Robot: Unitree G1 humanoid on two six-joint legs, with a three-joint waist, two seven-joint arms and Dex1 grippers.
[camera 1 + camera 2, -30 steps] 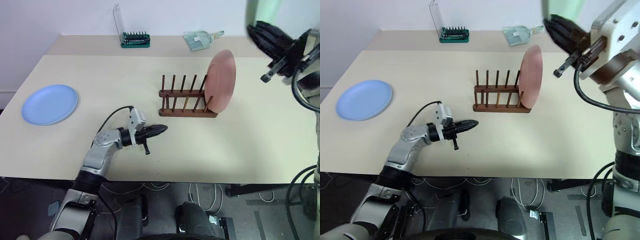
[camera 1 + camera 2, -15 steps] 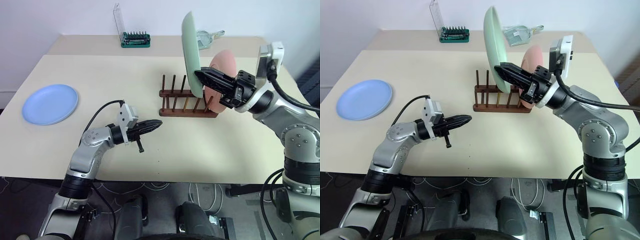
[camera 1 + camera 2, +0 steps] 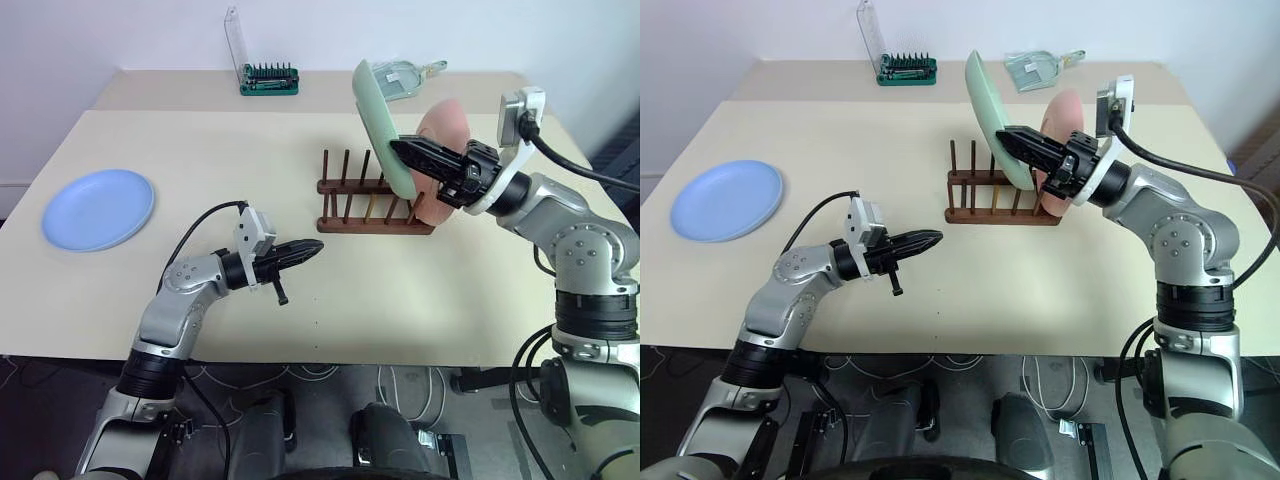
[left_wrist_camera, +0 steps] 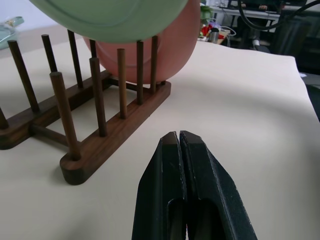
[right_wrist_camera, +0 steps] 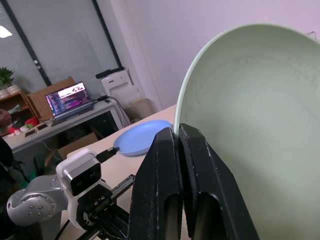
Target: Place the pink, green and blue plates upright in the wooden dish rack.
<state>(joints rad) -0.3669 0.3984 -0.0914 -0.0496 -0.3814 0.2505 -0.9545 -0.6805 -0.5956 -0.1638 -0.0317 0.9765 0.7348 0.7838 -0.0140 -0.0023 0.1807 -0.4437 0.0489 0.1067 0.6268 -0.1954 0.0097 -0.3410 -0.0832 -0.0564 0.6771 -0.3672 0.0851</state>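
Note:
The green plate (image 3: 375, 120) hangs on edge, tilted, just above the wooden dish rack (image 3: 366, 187). My right gripper (image 3: 398, 148) is shut on its rim, seen close up in the right wrist view (image 5: 177, 132). The pink plate (image 3: 445, 122) stands upright in the rack's right-end slot, right behind the green one. The blue plate (image 3: 98, 208) lies flat at the table's left side. My left gripper (image 3: 312, 246) is shut and holds nothing, level above the table in front of the rack's left end, its fingertips (image 4: 170, 145) pointing right, past the rack's front side.
A green tool holder (image 3: 270, 80) with black bits and a clear upright lid stands at the back of the table. A pale scoop-like item (image 3: 400, 78) lies at the back right. The table's front edge (image 3: 330, 355) runs just below my left arm.
My right arm has swung in from the upper right with the green plate, then lowered and tilted it over the rack. The left arm has stayed about where it was.

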